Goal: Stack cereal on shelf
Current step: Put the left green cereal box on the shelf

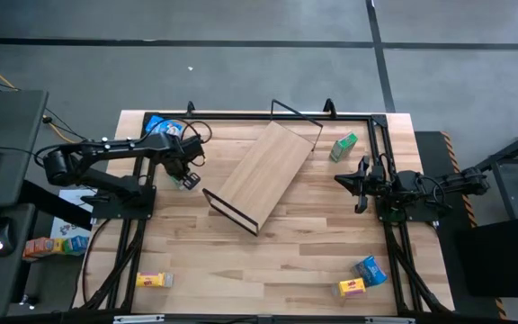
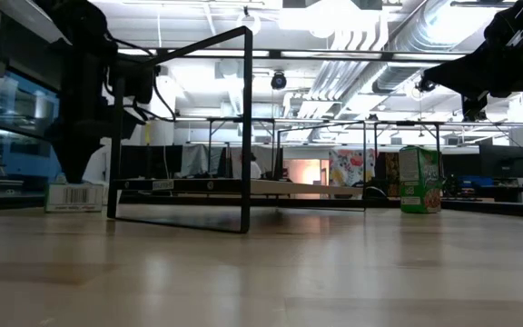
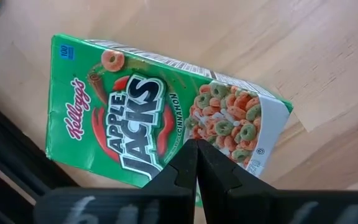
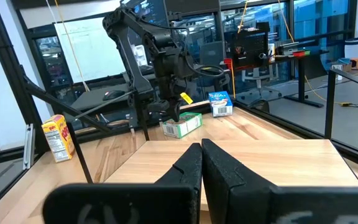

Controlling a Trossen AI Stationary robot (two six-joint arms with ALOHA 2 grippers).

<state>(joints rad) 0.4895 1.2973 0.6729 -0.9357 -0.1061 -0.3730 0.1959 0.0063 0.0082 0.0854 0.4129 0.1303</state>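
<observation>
A green cereal box lies flat on the table near its far-left part, printed face up. My left gripper is shut and points down right over it. The shelf, a light-wood board with black wire end frames, lies slantwise at mid-table. A second green box stands upright past the shelf's far-right end. My right gripper is shut and hovers level at the right side, facing the shelf. My left gripper's shut fingertips come from above, pointing down, at the middle of the lying green box's top face. Whether they touch it, I cannot tell.
A blue box lies at the far-left corner. A yellow box is near the near-left corner. A blue box and a yellow box sit together near the near-right corner. A black frame runs along the table's edges.
</observation>
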